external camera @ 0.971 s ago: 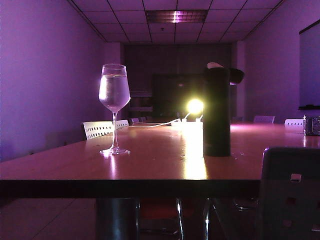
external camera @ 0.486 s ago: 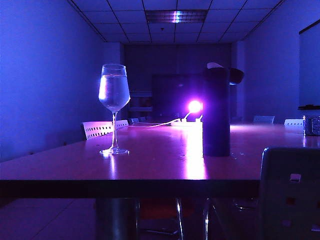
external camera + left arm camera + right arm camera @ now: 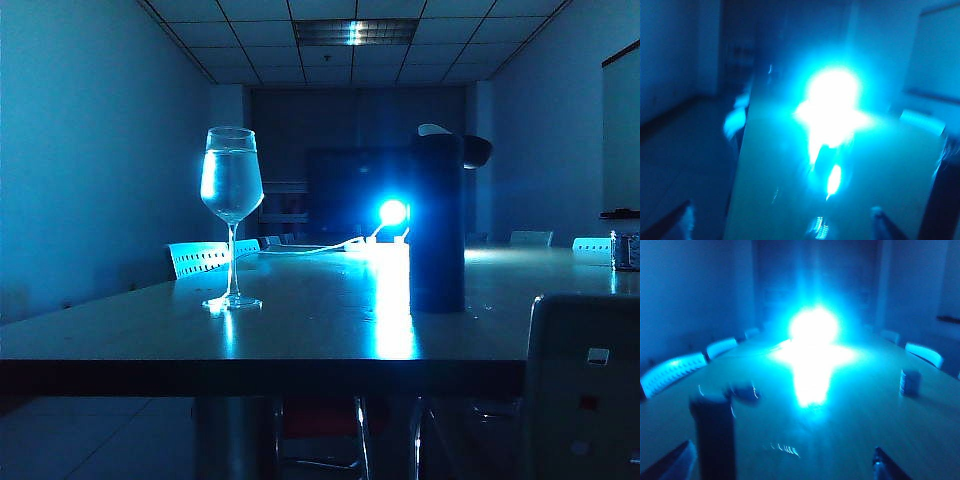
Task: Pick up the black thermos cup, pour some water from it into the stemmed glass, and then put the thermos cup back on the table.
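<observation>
The stemmed glass (image 3: 232, 215), holding clear liquid, stands on the left of the table (image 3: 300, 335). To its right stands the black thermos cup (image 3: 437, 225), upright, its flip lid sticking out sideways at the top. Neither arm shows in the exterior view. In the blurred left wrist view my left gripper (image 3: 780, 227) is open, its fingertips (image 3: 677, 225) wide apart over the table with nothing between them. My right gripper (image 3: 782, 470) is open too. The thermos cup (image 3: 715, 437) stands ahead of it, close to one fingertip (image 3: 677, 460) and untouched.
A very bright lamp (image 3: 392, 212) with a white cable (image 3: 300, 248) shines from mid-table and floods both wrist views. White chairs (image 3: 200, 258) line the sides. A small cylinder (image 3: 910, 382) sits far right. A dark chair back (image 3: 585, 385) stands at the near right.
The room light has turned from purple through blue to cyan. The glass and the thermos cup have not moved.
</observation>
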{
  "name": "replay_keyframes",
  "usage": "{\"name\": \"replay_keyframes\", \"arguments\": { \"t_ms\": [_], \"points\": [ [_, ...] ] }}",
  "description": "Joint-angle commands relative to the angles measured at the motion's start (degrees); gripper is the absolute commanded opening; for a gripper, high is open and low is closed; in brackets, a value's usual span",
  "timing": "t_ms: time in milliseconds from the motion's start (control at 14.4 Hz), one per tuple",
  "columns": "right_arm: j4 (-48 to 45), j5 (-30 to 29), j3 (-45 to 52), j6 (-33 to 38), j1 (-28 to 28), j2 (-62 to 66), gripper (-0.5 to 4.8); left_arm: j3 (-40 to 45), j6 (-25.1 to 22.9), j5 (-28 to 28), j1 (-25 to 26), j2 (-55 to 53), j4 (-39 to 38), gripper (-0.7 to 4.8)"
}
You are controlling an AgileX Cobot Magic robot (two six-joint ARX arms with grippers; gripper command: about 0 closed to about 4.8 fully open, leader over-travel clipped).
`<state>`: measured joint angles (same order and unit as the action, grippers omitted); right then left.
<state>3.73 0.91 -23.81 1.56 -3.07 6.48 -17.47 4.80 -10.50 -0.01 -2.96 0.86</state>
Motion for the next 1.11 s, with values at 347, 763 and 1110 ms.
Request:
{"name": "replay_keyframes", "arguments": {
  "t_ms": [347,763,1110],
  "points": [
    [0.63,-12.48,-24.52,-4.61,0.0,28.0,4.79,-13.44,2.19,-8.37,-4.61,-31.39,13.64,4.79],
    [-18.34,-17.62,-25.05,-1.9,-3.15,55.28,4.79,-15.3,1.03,-2.19,-19.28,-53.59,27.58,4.79],
    [-34.14,-17.77,-25.0,-3.06,-7.26,76.11,4.79,-15.34,0.98,-0.63,-23.78,-63.36,32.24,4.79]
  ]
}}
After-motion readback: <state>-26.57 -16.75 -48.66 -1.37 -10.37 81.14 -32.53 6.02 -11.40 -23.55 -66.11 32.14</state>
